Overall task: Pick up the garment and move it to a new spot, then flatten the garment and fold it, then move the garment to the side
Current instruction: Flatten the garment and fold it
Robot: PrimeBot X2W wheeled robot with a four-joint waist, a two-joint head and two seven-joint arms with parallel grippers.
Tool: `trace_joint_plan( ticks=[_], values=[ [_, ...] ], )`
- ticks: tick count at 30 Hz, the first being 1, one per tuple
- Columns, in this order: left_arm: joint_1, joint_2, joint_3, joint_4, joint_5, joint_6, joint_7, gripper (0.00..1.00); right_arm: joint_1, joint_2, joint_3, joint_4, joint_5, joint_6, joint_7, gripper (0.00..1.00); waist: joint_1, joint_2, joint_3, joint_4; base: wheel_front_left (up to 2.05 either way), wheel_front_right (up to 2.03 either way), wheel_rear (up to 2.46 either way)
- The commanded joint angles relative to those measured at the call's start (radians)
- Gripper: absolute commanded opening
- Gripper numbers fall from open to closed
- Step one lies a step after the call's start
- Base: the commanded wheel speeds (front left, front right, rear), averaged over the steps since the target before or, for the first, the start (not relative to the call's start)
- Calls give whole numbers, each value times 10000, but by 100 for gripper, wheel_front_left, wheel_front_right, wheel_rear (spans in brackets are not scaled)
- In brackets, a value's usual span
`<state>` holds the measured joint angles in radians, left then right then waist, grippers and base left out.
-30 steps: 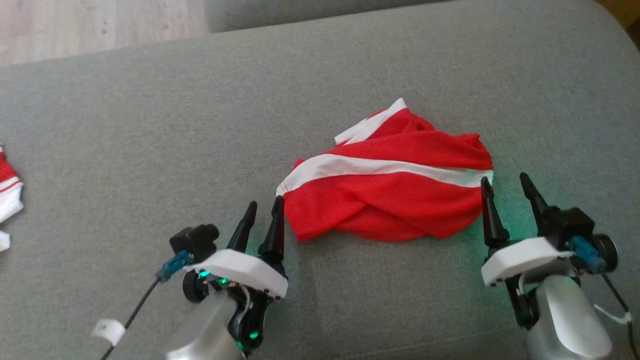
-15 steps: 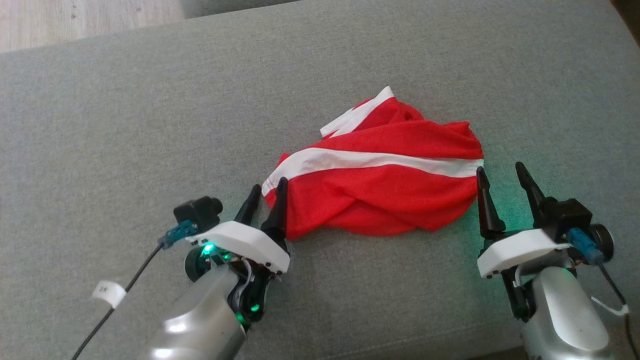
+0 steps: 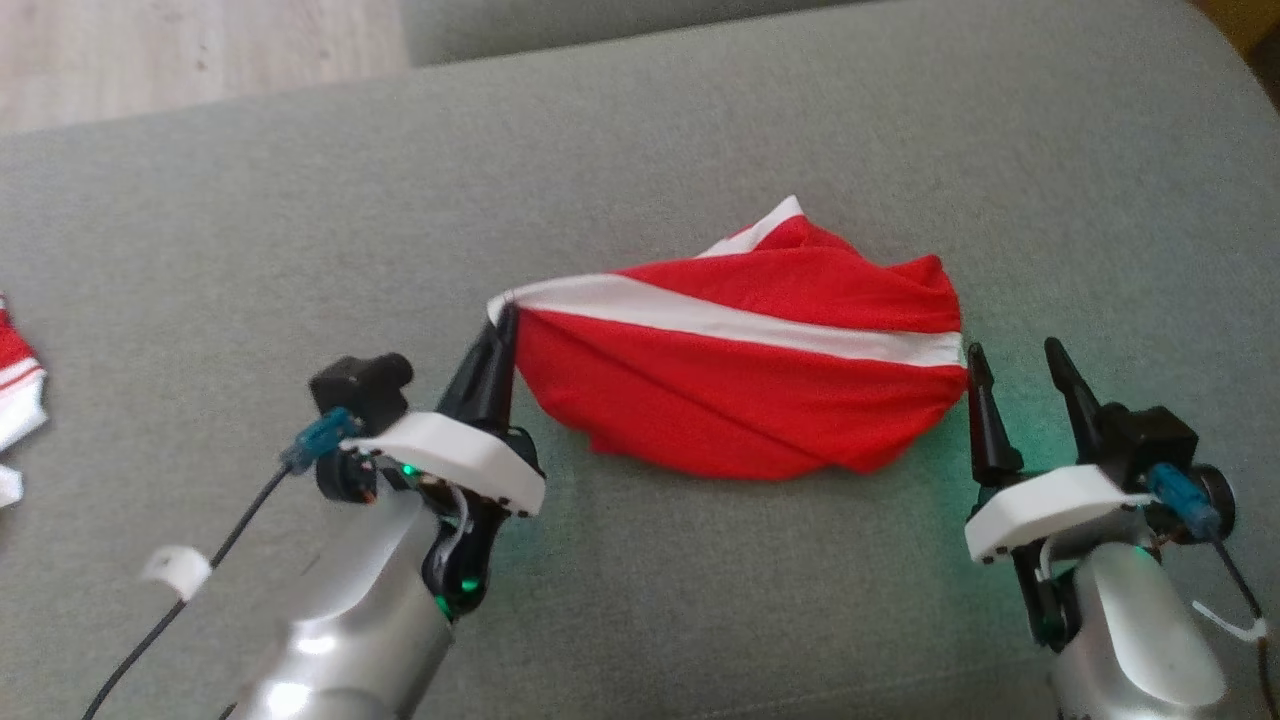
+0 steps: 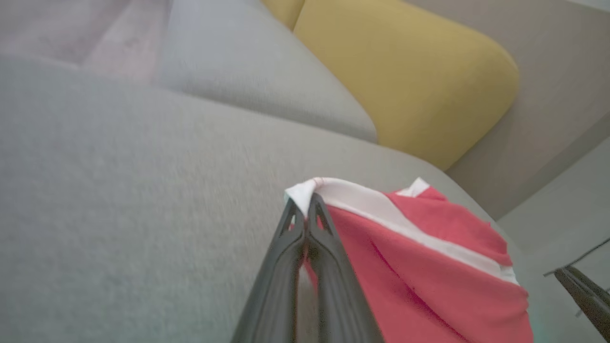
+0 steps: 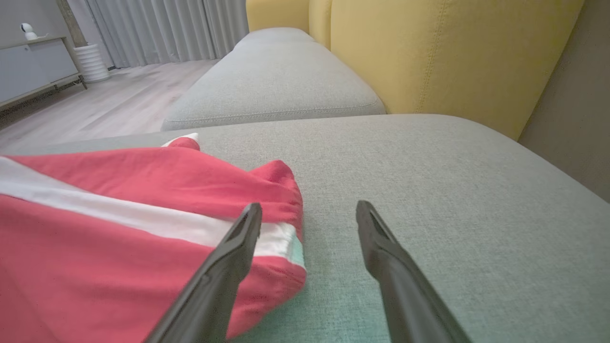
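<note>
The garment is red with a white stripe and lies rumpled on the grey cushion. My left gripper is shut on the garment's left corner, where the white stripe ends, and that corner is raised and pulled taut. In the left wrist view the two fingers of the left gripper pinch the white edge of the garment. My right gripper stands open just right of the garment's right end, its left finger beside the stripe. From the right wrist, the right gripper has bare cushion between its fingers, next to the garment.
Another red-and-white cloth lies at the cushion's far left edge. A second grey cushion and a yellow backrest lie beyond. Wooden floor shows past the cushion's far-left edge. A curtain hangs in the distance.
My left gripper moved in to the garment's left corner, shut on it and lifted it up and leftward, stretching the cloth. The right gripper stayed open beside the right end.
</note>
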<state>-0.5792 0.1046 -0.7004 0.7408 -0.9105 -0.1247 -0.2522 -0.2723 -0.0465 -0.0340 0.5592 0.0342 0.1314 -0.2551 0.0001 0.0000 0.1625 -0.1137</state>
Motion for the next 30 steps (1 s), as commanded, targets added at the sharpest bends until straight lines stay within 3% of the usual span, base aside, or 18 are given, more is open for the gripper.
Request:
trace_joint_plan(
  ticks=[1, 6, 9, 13, 14, 15, 16, 17, 24, 30],
  values=[
    [75, 176, 664, -514, 459, -59, -92, 0, 26, -38, 227, -222, 72, -7, -67, 100, -1, 0, -332, 257, 0, 0, 0],
    [1242, 203, 2285, -2062, 2468, -59, -93, 0, 355, -38, 265, -86, 291, -7, -67, 100, -1, 0, -932, 619, 0, 0, 0],
    [2074, 322, 2565, -2840, 3264, -59, -94, 0, 555, -38, 273, -42, 374, -7, -67, 100, -1, 0, -1216, 767, 0, 0, 0],
    [3106, 542, 2877, -2750, 3754, -59, -94, 0, 699, -37, 386, -6, 465, -7, -67, 100, -1, 0, -1363, 839, 0, 0, 0],
    [3262, 592, 3007, -2630, 3904, -59, -94, 7, 723, -37, 434, -1, 488, -7, -67, 100, -1, 0, -1378, 849, 0, 0, 0],
    [3410, 636, 3163, -2436, 4105, -59, -94, 39, 742, -37, 475, 6, 509, -7, -67, 100, -1, 0, -1391, 854, 0, 0, 0],
    [3530, 661, 3355, -2211, 4342, -58, -94, 91, 757, -37, 512, 11, 533, -7, -67, 100, -1, 0, -1401, 857, 0, 0, 0],
    [3617, 678, 3525, -2020, 4648, -37, -94, 100, 766, -37, 552, 16, 558, -7, -67, 100, -1, 0, -1411, 850, 0, 0, 0],
    [4158, 454, 4359, -1645, 6095, 327, -94, 100, 780, -37, 937, -159, 1029, -7, -67, 100, -1, 0, -1507, 779, 0, 0, 0],
    [4636, 11, 5567, -2514, 6783, 625, -95, 100, 790, -37, 1283, -595, 1735, -7, -67, 100, -1, 0, -1648, 885, 0, 0, 0]
  ],
)
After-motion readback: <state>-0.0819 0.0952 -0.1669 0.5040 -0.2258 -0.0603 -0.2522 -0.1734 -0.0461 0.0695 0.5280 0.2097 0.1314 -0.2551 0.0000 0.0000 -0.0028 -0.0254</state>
